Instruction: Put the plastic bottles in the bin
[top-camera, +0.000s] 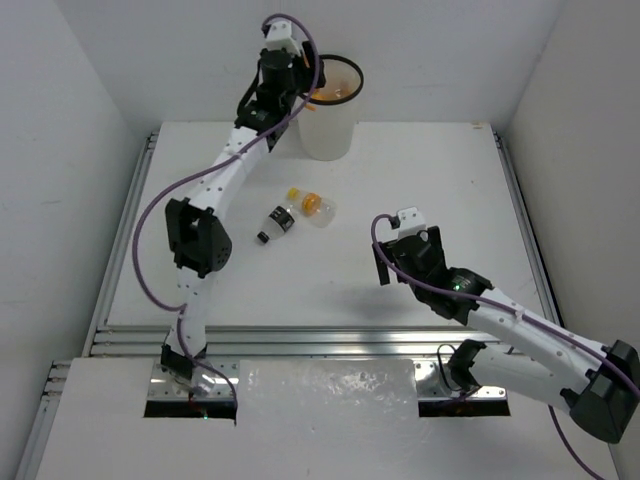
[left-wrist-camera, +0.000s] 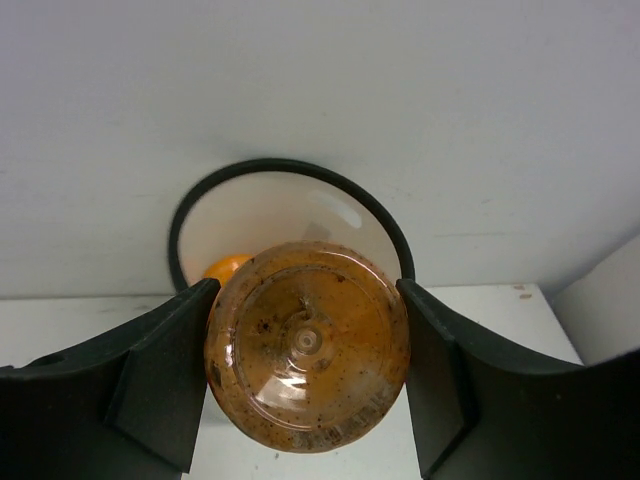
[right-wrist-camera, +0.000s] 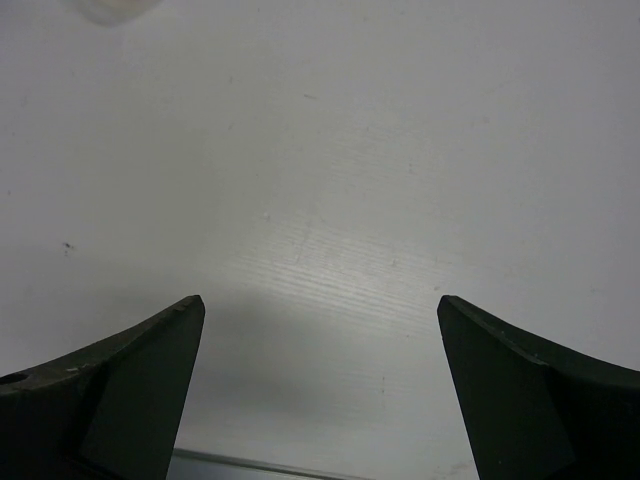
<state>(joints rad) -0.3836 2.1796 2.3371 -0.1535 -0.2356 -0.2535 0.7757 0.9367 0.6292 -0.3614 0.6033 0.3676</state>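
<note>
At the bin (left-wrist-camera: 190, 205), left pincer (left-wrist-camera: 307, 345) clamps an orange bottle (left-wrist-camera: 307, 352), right pincer (right-wrist-camera: 320, 380) gapes empty, clear bottle's (top-camera: 275, 222) label unreadable.

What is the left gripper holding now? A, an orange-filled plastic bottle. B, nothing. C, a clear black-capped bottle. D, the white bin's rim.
A: the left wrist view shows the left gripper shut on the orange-filled plastic bottle, with the tall white black-rimmed bin behind it.

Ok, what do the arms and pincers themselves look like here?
The left arm and right arm match: white links, black joint housings, a purple cable running along each. Their pincer fingers are broad matte-black wedges.
</note>
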